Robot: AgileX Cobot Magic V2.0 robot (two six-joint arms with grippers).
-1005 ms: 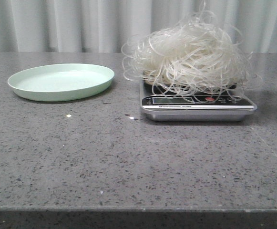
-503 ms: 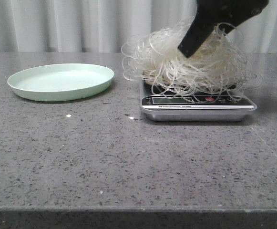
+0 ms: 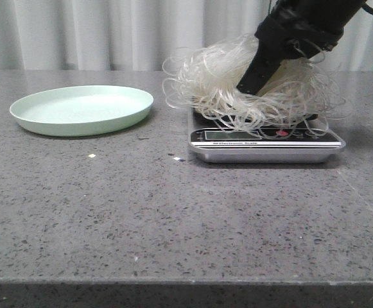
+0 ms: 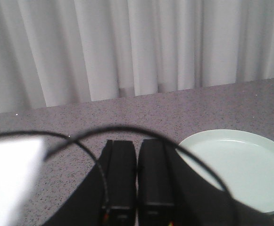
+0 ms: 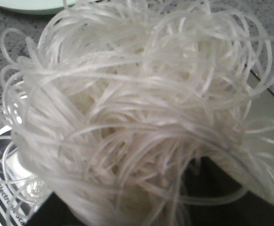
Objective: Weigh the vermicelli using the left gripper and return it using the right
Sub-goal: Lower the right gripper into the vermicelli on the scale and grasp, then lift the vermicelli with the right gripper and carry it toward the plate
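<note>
The vermicelli (image 3: 225, 83) is a fluffy whitish nest piled on the kitchen scale (image 3: 266, 146). My right gripper (image 3: 255, 82) reaches down from the upper right and is pushed into the nest's top. In the right wrist view the vermicelli (image 5: 141, 108) fills the frame, and the dark fingers (image 5: 224, 188) stand apart on either side of the strands, open. My left gripper (image 4: 137, 143) is shut and empty, held above the table beside the pale green plate (image 4: 240, 165). It is out of the front view.
The pale green plate (image 3: 82, 109) sits empty at the left of the grey speckled table (image 3: 173, 212). A white curtain (image 3: 109, 32) hangs behind. Small crumbs (image 3: 176, 157) lie between plate and scale. A black cable (image 4: 80, 136) loops over the left wrist view.
My right arm has come down from the upper right, out of view at first, and its fingers have pushed deeper into the vermicelli, pressing the nest's top down.
</note>
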